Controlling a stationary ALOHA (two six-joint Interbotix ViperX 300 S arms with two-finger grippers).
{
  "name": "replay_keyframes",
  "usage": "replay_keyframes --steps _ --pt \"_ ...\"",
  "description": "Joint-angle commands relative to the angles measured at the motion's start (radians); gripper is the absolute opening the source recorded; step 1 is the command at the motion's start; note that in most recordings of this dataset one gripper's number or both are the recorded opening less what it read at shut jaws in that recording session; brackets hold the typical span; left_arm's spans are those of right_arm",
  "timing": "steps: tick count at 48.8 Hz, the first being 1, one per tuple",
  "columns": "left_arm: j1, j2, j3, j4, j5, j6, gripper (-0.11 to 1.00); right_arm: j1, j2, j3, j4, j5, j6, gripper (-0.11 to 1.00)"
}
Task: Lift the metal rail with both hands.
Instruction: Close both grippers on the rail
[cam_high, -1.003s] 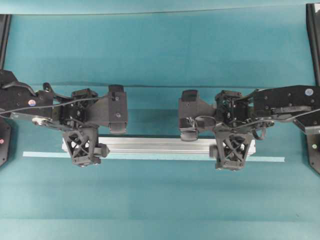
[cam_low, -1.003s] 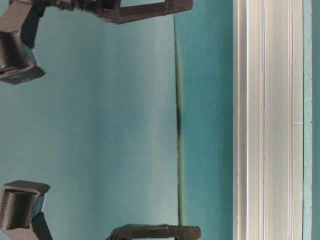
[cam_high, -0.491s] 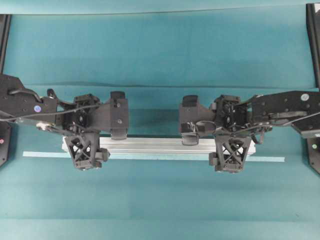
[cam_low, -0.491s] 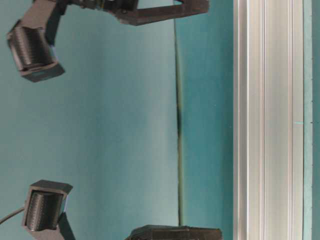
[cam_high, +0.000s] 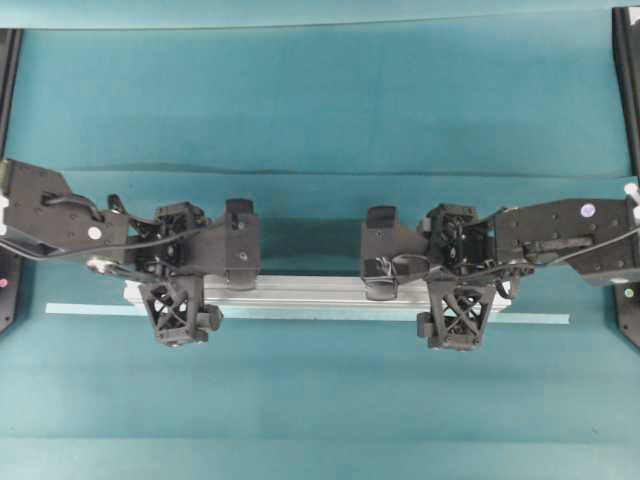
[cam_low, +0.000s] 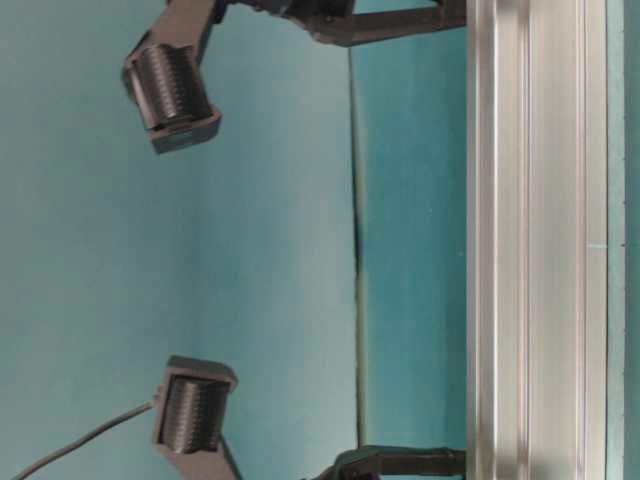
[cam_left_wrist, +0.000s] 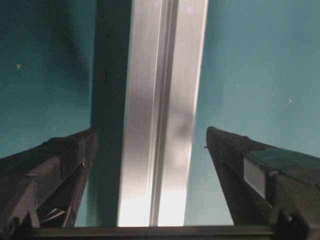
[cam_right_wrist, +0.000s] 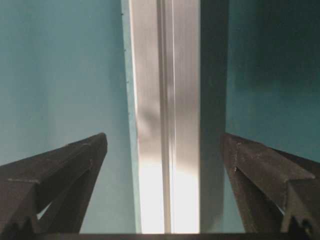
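Currently both claws spread wide, straddling the metal rail (cam_high: 320, 292) lying flat on the counter (cam_high: 320, 110).
I judge uneven closing of left claw (cam_left_wrist: 152, 137) and right claw (cam_right_wrist: 165, 142) could tilt the rail or let one end slip.

Both grippers' fingers (cam_high: 177, 311) straddle the metal rail (cam_high: 310, 291).

Readable text: none is showing in any view.
Left arm (cam_high: 60, 215): is carrying a small round sticker, pale with a red mark; too small to read.
Right arm (cam_high: 570, 235): is carrying a small round sticker, pale with blue; illegible.
Left hand (cam_left_wrist: 150, 165): one finger (cam_left_wrist: 260, 175) is bearing a blank pale patch, no lettering.
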Motion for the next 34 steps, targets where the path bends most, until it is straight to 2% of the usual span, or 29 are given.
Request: replay_keyframes --steps 1,29,34 --pt "-0.002 0.008 -0.006 0.000 -0.020 0.002 0.97 0.005 0.021 0.009 0.002 -0.032 0.000 0.96" --pt "-0.003 0.040 -0.005 0.000 -0.026 0.000 0.96 -0.017 0.064 0.017 0.002 -0.060 0.008 0.96" --pt "-0.003 0.038 -0.003 0.002 -0.044 0.014 0.93 -0.028 0.069 0.017 0.002 -0.060 0.020 0.92"
